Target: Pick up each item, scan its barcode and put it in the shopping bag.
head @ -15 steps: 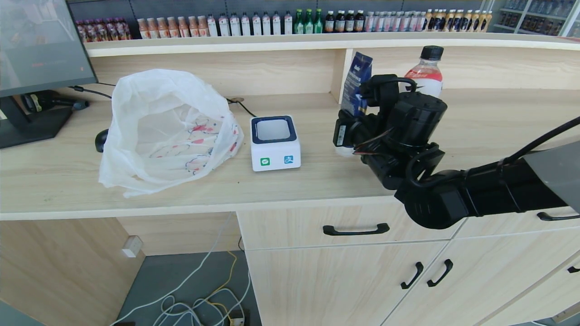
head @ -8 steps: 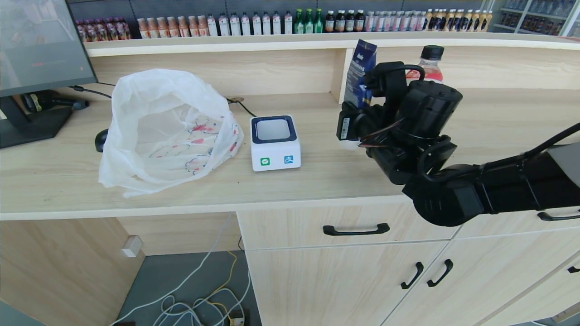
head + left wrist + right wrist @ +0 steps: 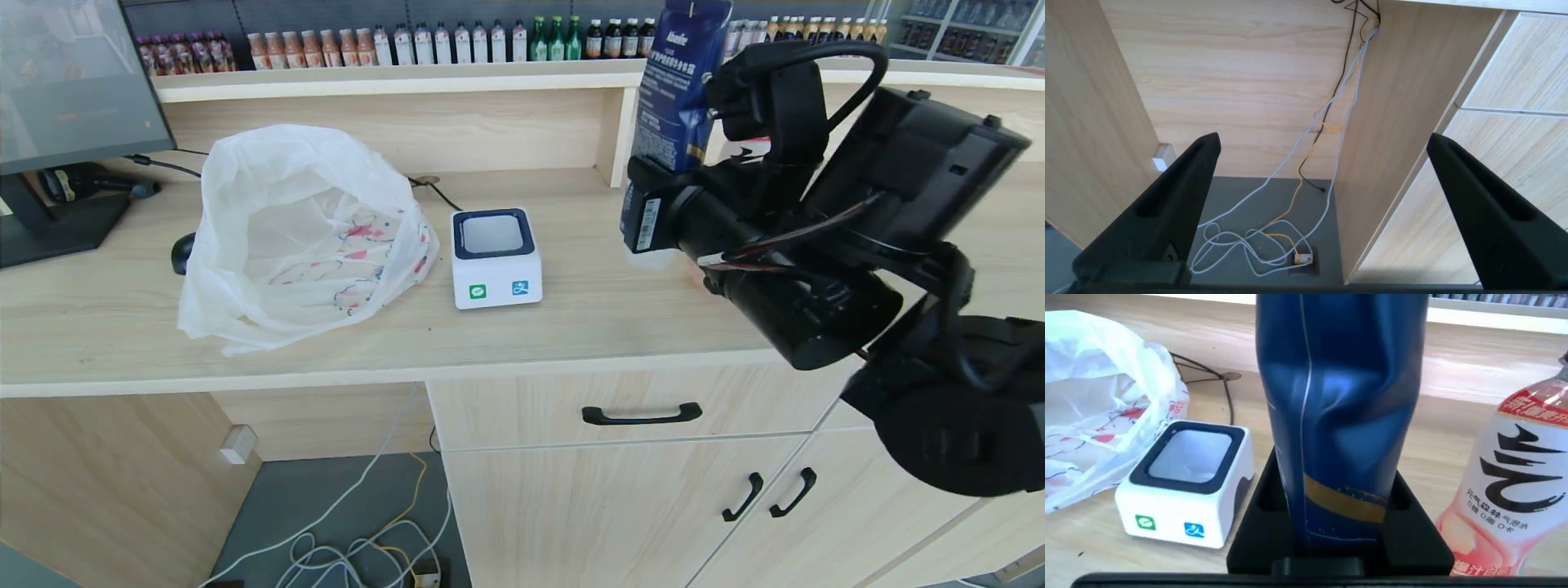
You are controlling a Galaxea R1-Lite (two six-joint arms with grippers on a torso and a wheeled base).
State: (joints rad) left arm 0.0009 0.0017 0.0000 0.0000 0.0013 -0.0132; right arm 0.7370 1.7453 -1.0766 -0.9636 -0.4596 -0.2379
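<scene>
A tall dark blue pouch (image 3: 679, 90) is held upright above the right half of the counter by my right gripper (image 3: 661, 216), which is shut on its lower part. Seen from the right wrist, the blue pouch (image 3: 1343, 408) stands between the black fingers (image 3: 1259, 490). The white scanner box (image 3: 495, 257) with its glass top sits mid-counter, to the pouch's left, also scanner box (image 3: 1185, 483). An open white plastic shopping bag (image 3: 298, 233) lies left of the scanner. A drink bottle (image 3: 1511, 490) with a pink label stands just right of the pouch. My left gripper (image 3: 1323, 212) hangs open below the counter, over the floor.
A monitor (image 3: 69, 77) on a black stand occupies the counter's far left, with a black mouse (image 3: 182, 251) beside the bag. A raised wooden shelf (image 3: 408, 77) and a divider panel (image 3: 616, 135) back the counter. Cables (image 3: 1274, 237) lie on the floor under it.
My right gripper has lifted the blue pouch off the counter, up and closer to the head camera. The bottle stays behind it. Bag and scanner are unmoved.
</scene>
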